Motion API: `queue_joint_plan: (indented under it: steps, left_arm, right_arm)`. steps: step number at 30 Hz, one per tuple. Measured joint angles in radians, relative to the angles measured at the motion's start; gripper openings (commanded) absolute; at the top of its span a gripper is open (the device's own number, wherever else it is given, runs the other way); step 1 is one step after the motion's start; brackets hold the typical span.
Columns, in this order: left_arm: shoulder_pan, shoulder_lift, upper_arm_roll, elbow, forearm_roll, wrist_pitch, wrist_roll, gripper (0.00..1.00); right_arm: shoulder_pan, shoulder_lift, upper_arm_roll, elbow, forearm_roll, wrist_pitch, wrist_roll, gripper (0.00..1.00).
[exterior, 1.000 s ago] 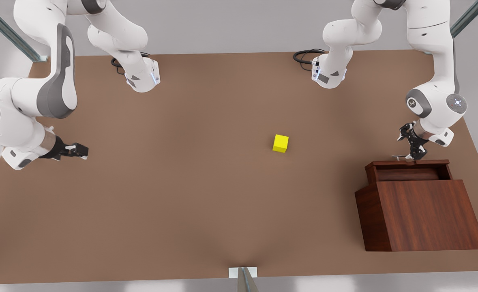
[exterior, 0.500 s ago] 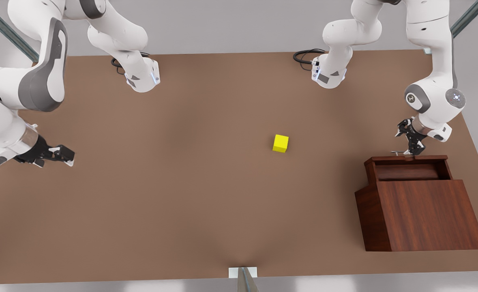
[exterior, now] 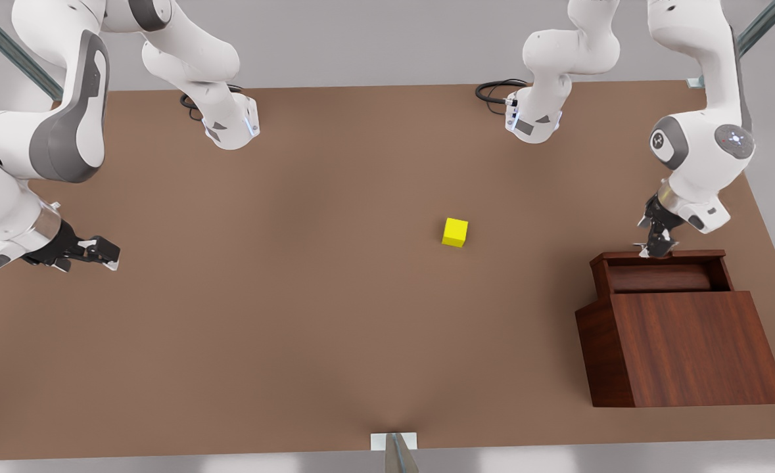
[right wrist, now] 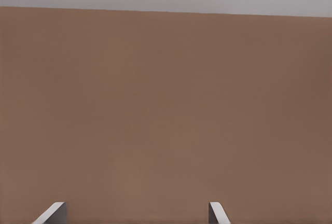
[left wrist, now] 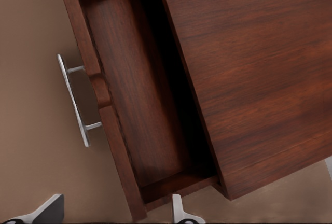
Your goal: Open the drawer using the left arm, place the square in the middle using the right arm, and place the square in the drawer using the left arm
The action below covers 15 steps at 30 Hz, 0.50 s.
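The drawer of the reddish-brown cabinet stands pulled out and empty at the front view's right. Its silver handle is free in the left wrist view. My left gripper hangs open just over the drawer's front edge, fingertips spread wide and holding nothing. The yellow square rests on the table near the middle, apart from both grippers. My right gripper waits open low over the table at the front view's left, its fingertips over bare tabletop.
The brown table has wide free room between the square and the right gripper. Both arm bases stand at the far edge with black cables. A small white mount sits at the near edge.
The drawer slid out slightly. My left gripper let go of the handle and turned more upright over the drawer front. The right arm drew back toward the front view's left, then held still.
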Motion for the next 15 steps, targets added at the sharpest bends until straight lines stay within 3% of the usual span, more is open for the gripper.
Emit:
queue_joint_plan:
  steps: [3, 5, 8, 12, 15]
  left_arm:
    - [-0.056, 0.111, -0.136, 0.171, 0.011, -0.056, 0.070, 1.00]
    - [-0.118, 0.205, -0.154, 0.329, 0.015, -0.147, 0.118, 1.00]
    - [-0.129, 0.265, -0.294, 0.365, 0.057, -0.151, 0.110, 1.00]
    - [-0.307, 0.357, -0.311, 0.416, 0.105, -0.152, 0.159, 1.00]
    - [-0.340, 0.406, -0.346, 0.422, 0.116, -0.164, 0.369, 1.00]
  right_arm:
    - [0.001, 0.001, 0.001, 0.000, 0.000, 0.001, 0.000, 1.00]
    - [0.000, 0.000, 0.000, 0.000, 0.000, 0.002, 0.000, 1.00]
    - [0.000, 0.001, 0.001, 0.000, 0.000, 0.005, 0.000, 1.00]
    - [0.000, 0.001, 0.001, 0.001, -0.001, 0.006, 0.000, 1.00]
    - [0.001, 0.001, 0.000, 0.001, -0.001, 0.006, 0.000, 1.00]
